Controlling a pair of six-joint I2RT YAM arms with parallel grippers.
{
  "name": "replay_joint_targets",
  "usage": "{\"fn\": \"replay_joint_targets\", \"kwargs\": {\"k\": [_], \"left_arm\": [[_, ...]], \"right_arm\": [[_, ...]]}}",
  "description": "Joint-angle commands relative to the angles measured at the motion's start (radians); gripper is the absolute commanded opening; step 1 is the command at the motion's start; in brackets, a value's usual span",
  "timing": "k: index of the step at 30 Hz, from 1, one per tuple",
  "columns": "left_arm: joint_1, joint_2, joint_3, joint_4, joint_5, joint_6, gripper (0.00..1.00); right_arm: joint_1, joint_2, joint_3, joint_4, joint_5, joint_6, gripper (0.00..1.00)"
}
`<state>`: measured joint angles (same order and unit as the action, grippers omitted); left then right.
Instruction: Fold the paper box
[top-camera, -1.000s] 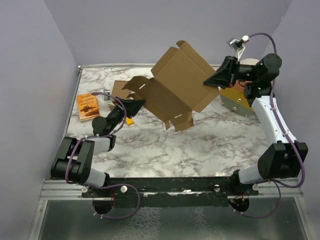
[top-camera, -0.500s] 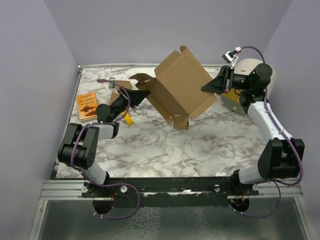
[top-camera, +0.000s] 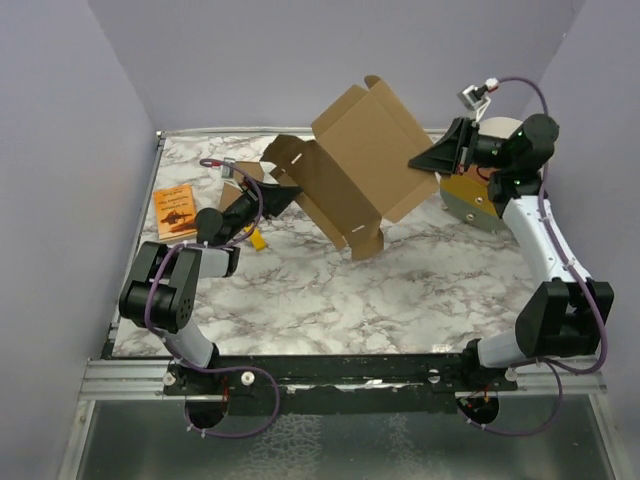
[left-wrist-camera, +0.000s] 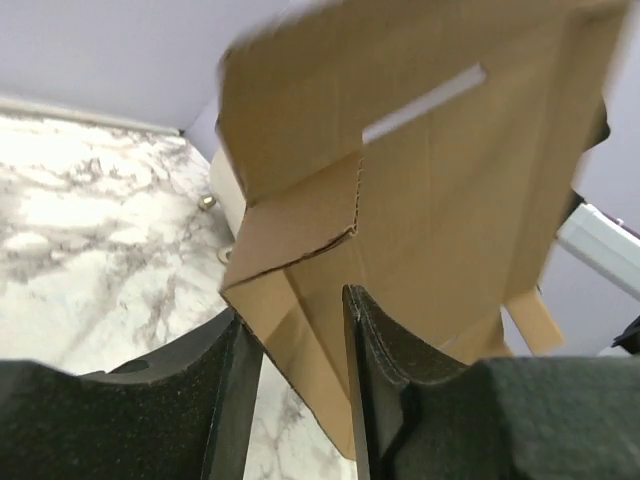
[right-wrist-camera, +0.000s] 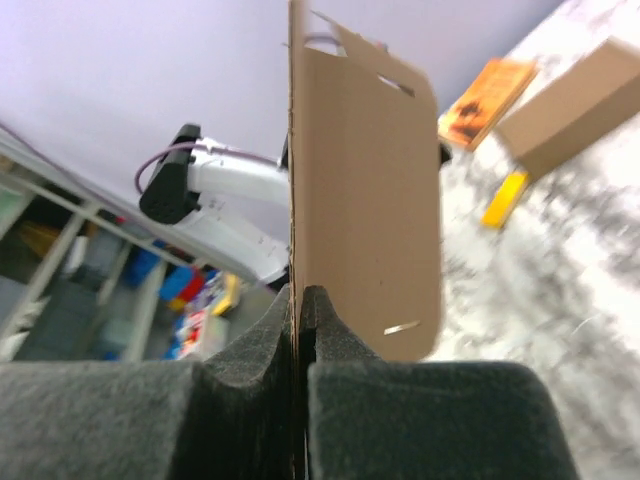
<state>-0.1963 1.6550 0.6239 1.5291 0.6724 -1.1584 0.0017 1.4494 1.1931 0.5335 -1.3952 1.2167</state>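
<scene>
The paper box (top-camera: 350, 170) is a flat brown die-cut sheet held tilted in the air above the back of the table. My right gripper (top-camera: 415, 162) is shut on its right edge; in the right wrist view the sheet (right-wrist-camera: 365, 190) rises edge-on from between the pressed fingers of that gripper (right-wrist-camera: 298, 292). My left gripper (top-camera: 285, 192) is at the sheet's lower left flap. In the left wrist view its fingers stand apart around a folded corner of the cardboard (left-wrist-camera: 450, 200), and this gripper (left-wrist-camera: 295, 310) does not pinch the flap; marble shows beside it.
An orange booklet (top-camera: 177, 212) lies at the left edge of the marble table (top-camera: 400, 290). A narrower brown box (top-camera: 238, 182) sits behind my left arm, with a small yellow piece (top-camera: 258, 240) near it. A round tan object (top-camera: 472, 200) sits under my right arm.
My left gripper moved sideways to the sheet's left flap, closed briefly and opened again. The sheet swung more upright and toward the back. The right gripper kept its hold.
</scene>
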Motion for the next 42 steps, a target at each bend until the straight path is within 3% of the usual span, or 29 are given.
{"fn": "replay_joint_targets", "kwargs": {"k": [1, 5, 11, 15, 17, 21, 26, 31, 42], "left_arm": [[0.012, -0.037, -0.074, 0.252, -0.005, -0.023, 0.45], [0.023, -0.089, -0.164, 0.252, -0.034, -0.018, 0.53], [0.037, -0.151, -0.306, 0.245, -0.155, -0.001, 0.56], [0.036, -0.138, -0.28, 0.25, -0.174, -0.024, 0.57], [0.025, -0.135, -0.25, 0.235, -0.192, -0.021, 0.65], [-0.018, -0.158, -0.165, 0.069, -0.233, 0.043, 0.68], [-0.061, -0.192, -0.09, -0.132, -0.314, 0.119, 0.67], [-0.075, -0.183, -0.001, -0.323, -0.342, 0.134, 0.57], [-0.086, -0.117, 0.071, -0.371, -0.326, 0.135, 0.51]], "right_arm": [[-0.041, -0.026, 0.188, -0.352, 0.077, -0.43, 0.01], [-0.042, -0.027, 0.301, -0.542, 0.154, -0.652, 0.01], [-0.042, -0.017, 0.399, -0.625, 0.191, -0.728, 0.01], [-0.043, -0.024, 0.389, -0.612, 0.18, -0.709, 0.01], [-0.042, -0.027, 0.375, -0.599, 0.175, -0.697, 0.01], [-0.043, -0.03, 0.357, -0.582, 0.168, -0.678, 0.01], [-0.043, -0.032, 0.354, -0.579, 0.161, -0.674, 0.01], [-0.043, -0.032, 0.35, -0.565, 0.152, -0.659, 0.01], [-0.043, -0.035, 0.349, -0.564, 0.15, -0.657, 0.01]]}}
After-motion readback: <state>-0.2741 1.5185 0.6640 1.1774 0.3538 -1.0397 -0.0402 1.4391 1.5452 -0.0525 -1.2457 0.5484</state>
